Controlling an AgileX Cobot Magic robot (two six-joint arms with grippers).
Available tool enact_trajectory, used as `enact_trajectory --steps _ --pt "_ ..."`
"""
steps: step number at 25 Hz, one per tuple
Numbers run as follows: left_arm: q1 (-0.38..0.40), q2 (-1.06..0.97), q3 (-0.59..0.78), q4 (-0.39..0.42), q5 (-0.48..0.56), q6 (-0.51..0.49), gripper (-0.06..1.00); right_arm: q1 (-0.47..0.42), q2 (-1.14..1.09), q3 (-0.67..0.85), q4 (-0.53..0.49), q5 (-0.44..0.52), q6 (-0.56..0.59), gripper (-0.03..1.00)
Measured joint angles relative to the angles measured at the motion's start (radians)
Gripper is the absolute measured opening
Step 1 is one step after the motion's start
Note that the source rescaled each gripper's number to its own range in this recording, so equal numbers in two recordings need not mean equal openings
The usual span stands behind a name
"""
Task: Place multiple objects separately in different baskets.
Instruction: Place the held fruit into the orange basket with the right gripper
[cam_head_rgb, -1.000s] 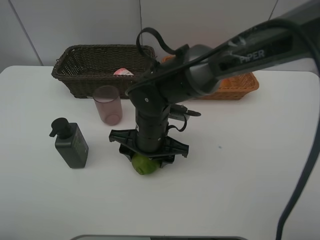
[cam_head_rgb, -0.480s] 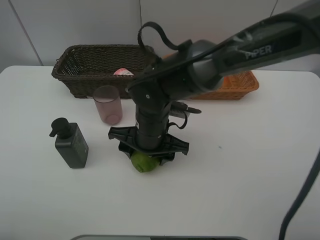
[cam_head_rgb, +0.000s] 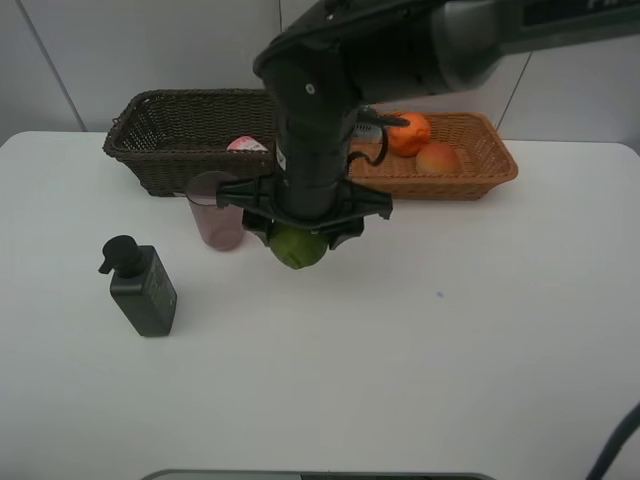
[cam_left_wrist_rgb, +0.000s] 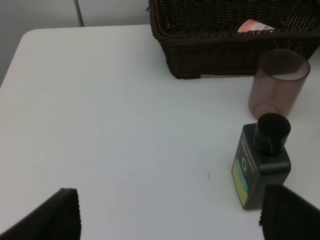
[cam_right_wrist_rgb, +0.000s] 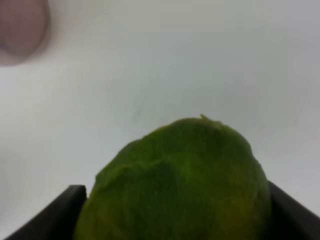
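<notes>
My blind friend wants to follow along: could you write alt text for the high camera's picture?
The robot's black right gripper clamps a green fruit over a white table. Behind it, a tan wicker basket holds an orange and a mango, beside a dark brown basket; a pink cup and a dark pump bottle stand at left.

green fruit (cam_head_rgb: 298, 248) aloft nr cup (cam_head_rgb: 214, 212); orange (cam_head_rgb: 410, 133) + mango (cam_head_rgb: 438, 158) in tan basket (cam_head_rgb: 495, 165)

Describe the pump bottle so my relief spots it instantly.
On the white table, find the dark brown basket at back left, with a pink cup before it. Nearer the camera, left of that cup, is the pump bottle: the only black, boxy item, green-labelled.
</notes>
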Motion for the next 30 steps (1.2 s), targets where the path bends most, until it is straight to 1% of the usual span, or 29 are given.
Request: enact_trajectory --steps 4,7,9,14,17,22,30 --pt "0.000 0.000 0.000 0.000 0.000 0.000 0.93 -0.051 -0.002 -0.039 -0.005 0.041 -0.165 0.53" --pt "0.000 0.000 0.000 0.000 0.000 0.000 0.93 -0.094 -0.002 -0.051 -0.015 0.050 -0.262 0.53" --pt "0.000 0.000 0.000 0.000 0.000 0.000 0.93 -0.128 -0.002 -0.052 -0.036 0.054 -0.285 0.53" --pt "0.000 0.000 0.000 0.000 0.000 0.000 0.93 -0.215 -0.002 -0.052 -0.094 0.045 -0.298 0.53" --pt "0.000 0.000 0.000 0.000 0.000 0.000 0.93 -0.271 -0.002 -0.052 -0.111 -0.006 -0.327 0.53" --pt "0.000 0.000 0.000 0.000 0.000 0.000 0.93 -0.346 -0.002 -0.052 -0.121 -0.139 -0.348 0.53" --pt "0.000 0.000 0.000 0.000 0.000 0.000 0.93 -0.411 0.004 -0.052 -0.122 -0.340 -0.348 0.53"
